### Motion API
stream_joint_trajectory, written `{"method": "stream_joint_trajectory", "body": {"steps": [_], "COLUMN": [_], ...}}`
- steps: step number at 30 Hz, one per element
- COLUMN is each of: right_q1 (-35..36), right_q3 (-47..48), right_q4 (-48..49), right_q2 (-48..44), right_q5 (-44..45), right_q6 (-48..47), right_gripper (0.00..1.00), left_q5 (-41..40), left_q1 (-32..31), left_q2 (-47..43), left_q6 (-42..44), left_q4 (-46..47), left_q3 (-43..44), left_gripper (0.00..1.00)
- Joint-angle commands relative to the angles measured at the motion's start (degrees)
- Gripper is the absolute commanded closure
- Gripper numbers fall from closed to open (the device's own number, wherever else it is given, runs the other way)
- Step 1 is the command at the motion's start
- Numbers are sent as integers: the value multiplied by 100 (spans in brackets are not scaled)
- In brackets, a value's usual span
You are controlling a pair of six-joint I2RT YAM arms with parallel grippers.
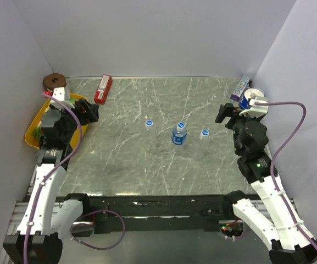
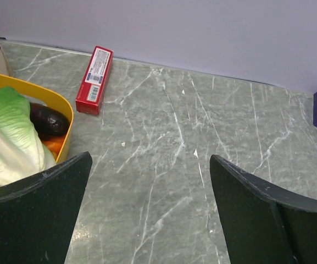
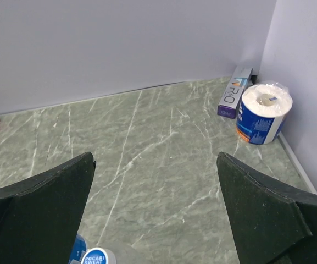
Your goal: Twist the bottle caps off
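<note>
Three small clear bottles stand upright in a row mid-table, each with a blue and white cap: the left cap (image 1: 149,123), the middle cap (image 1: 181,126) and the right cap (image 1: 205,133). The middle bottle (image 1: 179,136) shows a blue label. My left gripper (image 1: 89,113) (image 2: 150,158) is open over bare marble at the left, well apart from the bottles. My right gripper (image 1: 224,113) (image 3: 155,157) is open at the right, nothing between its fingers. One cap (image 3: 95,257) peeks in at the bottom edge of the right wrist view, below the left finger (image 3: 43,209).
A yellow tray (image 1: 33,122) (image 2: 37,85) with lettuce (image 2: 4,132) sits at the left edge, a brown round object (image 1: 54,81) behind it. A red box (image 1: 103,88) (image 2: 95,80) lies at the back left. A purple box (image 1: 239,88) (image 3: 234,93) and a toilet roll (image 3: 263,113) stand back right.
</note>
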Motion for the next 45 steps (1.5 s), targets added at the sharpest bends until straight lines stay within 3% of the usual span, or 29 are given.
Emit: {"method": "stream_joint_trajectory", "body": {"steps": [1, 12, 17, 20, 22, 26, 29, 37, 41, 45], "right_q1": [26, 17, 26, 26, 26, 26, 26, 26, 26, 26], "right_q3": [165, 200, 384, 480, 525, 569, 551, 569, 490, 507], "right_q4": [68, -98, -265, -371, -406, -424, -459, -555, -555, -626], "right_q2": [-77, -138, -59, 37, 116, 196, 187, -50, -164, -182], "right_q5": [-57, -180, -311, -505, -662, -821, -865, -962, -971, -945], "right_q6": [46, -60, -51, -77, -51, -42, -25, 46, 116, 125], "right_gripper": [0, 0, 0, 0, 0, 0, 0, 0, 0, 1], "left_q5": [32, 101, 961, 964, 665, 831, 849, -20, -416, -304], "left_q1": [25, 16, 7, -421, -1141, -2213, -2593, -3253, -3543, -3614], "left_q2": [33, -46, -90, 50, 147, 244, 288, 700, 1140, 1561], "left_q6": [-35, -26, 106, 211, 299, 159, 27, -44, 185, 237], "left_q4": [49, 110, 373, 199, 181, 732, 1365, 3456, 4003, 4522], "left_q3": [275, 249, 99, 239, 257, -93, -435, -1754, -1887, -2019], "left_gripper": [4, 4, 4, 1, 1, 4, 4, 4, 4, 4]}}
